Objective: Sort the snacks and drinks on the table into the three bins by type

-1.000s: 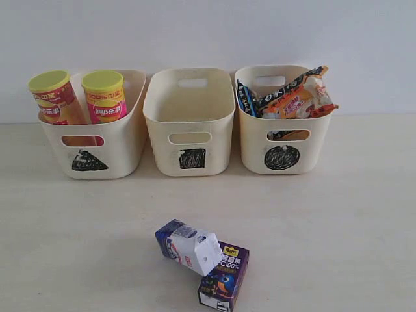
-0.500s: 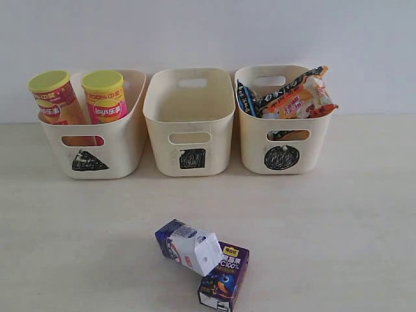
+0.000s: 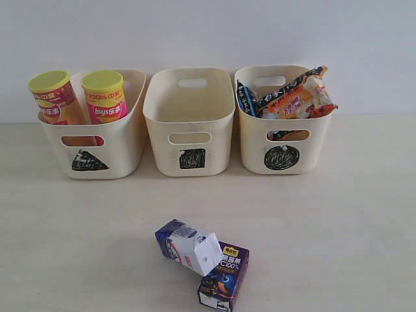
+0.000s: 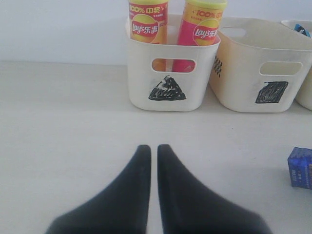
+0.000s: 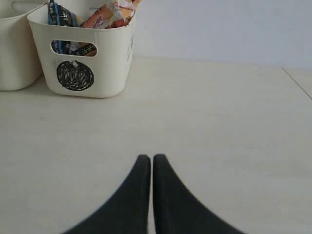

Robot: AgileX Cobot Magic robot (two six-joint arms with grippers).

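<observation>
Two chip cans, a yellow-red one (image 3: 55, 97) and a pink one (image 3: 105, 96), stand in the triangle bin (image 3: 123, 153). The square bin (image 3: 188, 110) holds nothing that I can see. In the circle bin (image 3: 250, 146) lie the orange bag (image 3: 296, 101) and the blue-black bag (image 3: 246, 99). The purple-and-white gable-top carton (image 3: 190, 247) lies on the table, leaning on the dark purple parrot juice box (image 3: 224, 278). My left gripper (image 4: 153, 147) and right gripper (image 5: 150, 157) are shut, hold nothing, and hover over bare table. Neither shows in the exterior view.
The three bins stand in a row against a pale wall. In the left wrist view a blue carton edge (image 4: 301, 168) shows at the frame's side. The table's edge line (image 5: 297, 83) appears in the right wrist view.
</observation>
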